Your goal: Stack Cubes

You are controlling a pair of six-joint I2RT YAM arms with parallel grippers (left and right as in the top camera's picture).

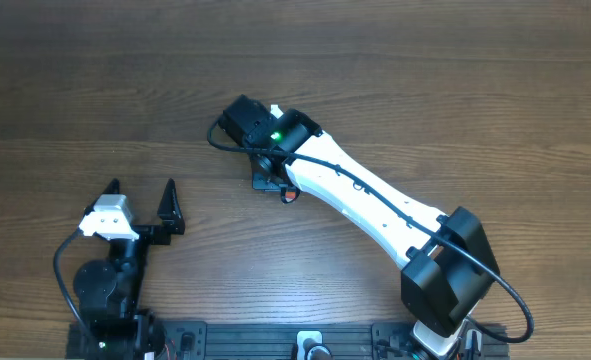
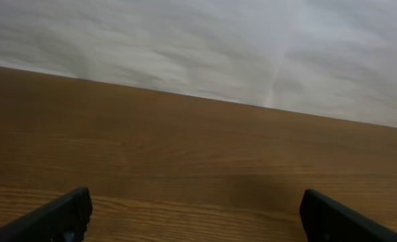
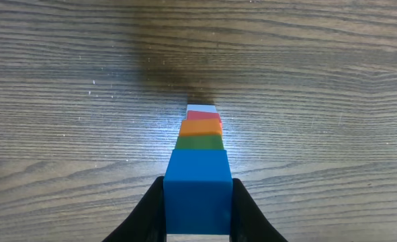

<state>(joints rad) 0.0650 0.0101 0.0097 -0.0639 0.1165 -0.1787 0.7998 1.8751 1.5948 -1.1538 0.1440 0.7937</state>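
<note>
The right claw (image 3: 198, 205) pinches a blue cube (image 3: 198, 185), one finger pressed against each side face. Directly under the blue cube stands a stack: a green cube (image 3: 199, 142), an orange cube (image 3: 200, 126), a red cube (image 3: 204, 115) and a pale blue cube (image 3: 201, 107) lowest, on the wooden surface (image 1: 425, 80). Whether the blue cube touches the green one cannot be told. The left claw (image 1: 142, 190) is spread wide, holds nothing, and sits well apart from the stack.
</note>
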